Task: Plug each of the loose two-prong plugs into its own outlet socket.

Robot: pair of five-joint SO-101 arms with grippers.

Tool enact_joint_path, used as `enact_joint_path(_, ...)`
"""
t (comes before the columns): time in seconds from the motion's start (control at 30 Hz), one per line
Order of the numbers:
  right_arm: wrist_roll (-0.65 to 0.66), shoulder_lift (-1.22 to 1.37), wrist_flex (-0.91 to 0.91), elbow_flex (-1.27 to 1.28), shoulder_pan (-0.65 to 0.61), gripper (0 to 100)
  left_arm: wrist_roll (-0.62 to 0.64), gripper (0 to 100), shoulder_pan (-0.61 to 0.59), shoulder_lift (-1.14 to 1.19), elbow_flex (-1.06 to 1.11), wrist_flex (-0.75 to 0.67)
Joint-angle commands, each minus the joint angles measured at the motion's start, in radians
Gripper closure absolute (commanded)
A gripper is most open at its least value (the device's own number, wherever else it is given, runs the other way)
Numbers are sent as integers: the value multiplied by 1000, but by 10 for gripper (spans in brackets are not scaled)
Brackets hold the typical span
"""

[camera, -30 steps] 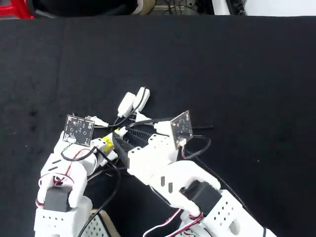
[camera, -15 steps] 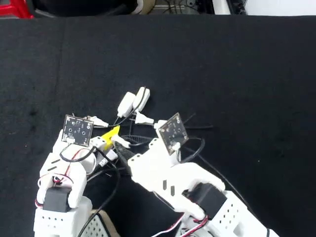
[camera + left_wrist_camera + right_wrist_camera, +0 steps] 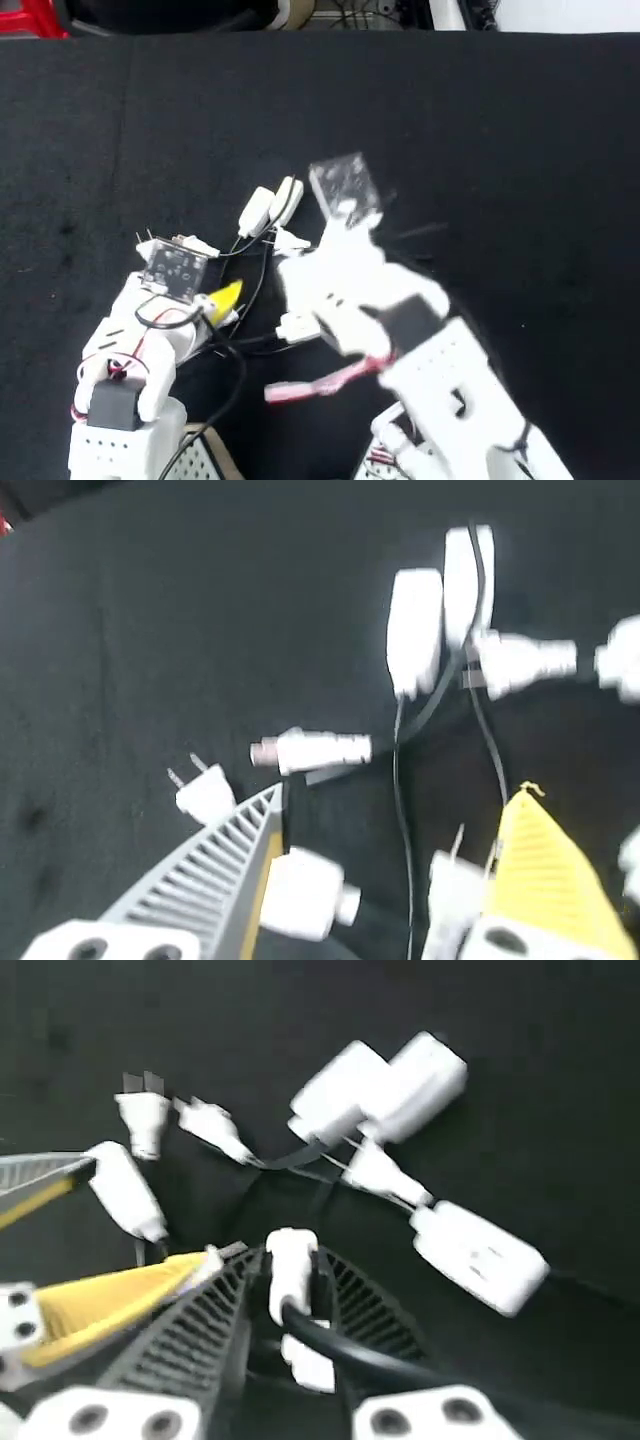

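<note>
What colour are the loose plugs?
The plugs are white, clearest in the left wrist view.

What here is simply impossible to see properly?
High view: the slots of the two white outlet sockets are too small to tell.
High view: the white right arm covers whatever lies beneath it.
Right wrist view: the black cable from the white plug in the right gripper runs off the edge.
Left wrist view: a second white plug is half hidden behind the left gripper's yellow finger.
</note>
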Motion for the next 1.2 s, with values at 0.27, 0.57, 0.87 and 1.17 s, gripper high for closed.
enact_joint_path(0.27,8,318,126,-44,17,987,-238,671,-196,-5,82,204)
enact_joint_path(0.57,9,325,-129,180,21,987,-333,671,-196,-5,142,192)
enact_joint_path(0.87,12,323,-71,170,124,987,-334,671,-197,-5,145,180)
enact_joint_path(1.17,14,323,-25,162,129,987,-334,671,-203,-5,147,172)
